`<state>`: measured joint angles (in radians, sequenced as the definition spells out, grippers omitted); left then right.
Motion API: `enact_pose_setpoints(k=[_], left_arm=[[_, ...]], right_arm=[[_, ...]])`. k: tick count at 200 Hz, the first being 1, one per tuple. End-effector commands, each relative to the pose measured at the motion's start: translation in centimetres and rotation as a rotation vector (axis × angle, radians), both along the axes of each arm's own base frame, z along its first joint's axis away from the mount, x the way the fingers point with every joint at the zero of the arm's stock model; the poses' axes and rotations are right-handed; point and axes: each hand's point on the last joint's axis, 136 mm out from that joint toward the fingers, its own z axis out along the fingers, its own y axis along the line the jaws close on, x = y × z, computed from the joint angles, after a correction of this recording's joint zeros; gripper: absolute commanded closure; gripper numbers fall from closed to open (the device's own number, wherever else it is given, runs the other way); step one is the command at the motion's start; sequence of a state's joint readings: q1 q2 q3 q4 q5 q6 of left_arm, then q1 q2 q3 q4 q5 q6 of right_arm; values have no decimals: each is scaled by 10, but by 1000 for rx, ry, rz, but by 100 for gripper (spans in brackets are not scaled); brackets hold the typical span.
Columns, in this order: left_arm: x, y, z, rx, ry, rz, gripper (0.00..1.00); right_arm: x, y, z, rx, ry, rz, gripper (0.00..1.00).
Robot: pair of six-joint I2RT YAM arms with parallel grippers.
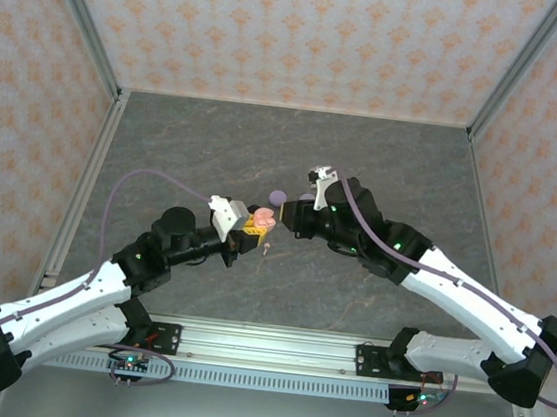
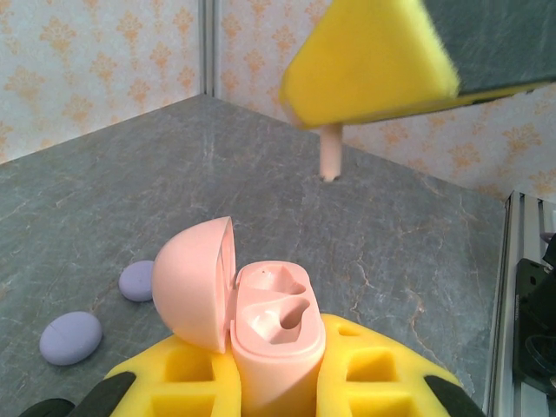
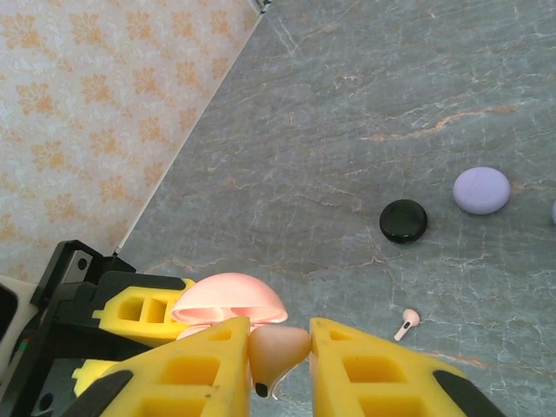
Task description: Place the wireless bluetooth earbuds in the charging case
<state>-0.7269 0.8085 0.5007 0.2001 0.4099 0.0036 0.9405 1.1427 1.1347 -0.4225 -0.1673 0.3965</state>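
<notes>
Top: left hand [image 1: 253, 228] clamped on the open pink case [image 1: 263, 219] at mid-desk [image 1: 386, 150], with right hand [image 1: 285, 219] just beside it. Loose earbud [image 1: 265, 249] lies on the desk, near side of the case.

Left wrist: pink case [image 2: 274, 334] sits between the yellow fingers [image 2: 174, 378], lid swung open to the left. Pink earbud [image 2: 330, 155] stem hangs above it, apart. Two lavender cases [image 2: 69, 337] [image 2: 139, 280] at left.

Right wrist: right hand [image 3: 280, 340] pinched shut on the pink earbud [image 3: 278, 350], over the case lid. Black case [image 3: 403, 221] and lavender case [image 3: 481, 190] lie farther out.
</notes>
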Motion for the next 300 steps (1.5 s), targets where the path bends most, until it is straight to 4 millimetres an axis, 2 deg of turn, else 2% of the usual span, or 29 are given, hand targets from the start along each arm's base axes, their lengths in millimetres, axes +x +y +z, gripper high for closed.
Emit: enact_pose_setpoints(k=[1,30,68,72,102,172,200,259,284,300], left_arm=[[2,-1,20,-42,-54,6,100],[3,-1,20,-42,-55,10,100],[3,-1,20,-42,-52,8,100],[3,-1,20,-42,-52,8,100],[3,-1,21,-49,-53,9,100],[5,-1,23,-61,-59,20,100],[5,-1,22,-60,-57,23,100],[6,-1,25,-67,-63,22,100],[5,-1,25,-72,-62,18,100],[4,-2,26,-73,-60,13,100]], right_arm=[[5,9,10,28,-27,-17,78],[2,15,3,25,-11,-5,78],[0,20,9,52,-20,9,78],[2,24,1,36,-9,11,78],[1,29,-2,26,1,25,78],[-2,30,-19,1,29,27,78],[-6,34,-18,27,48,45,78],[-10,30,-17,32,61,48,78],[-8,25,-25,-12,61,33,73],[-5,16,-20,-33,26,9,65]])
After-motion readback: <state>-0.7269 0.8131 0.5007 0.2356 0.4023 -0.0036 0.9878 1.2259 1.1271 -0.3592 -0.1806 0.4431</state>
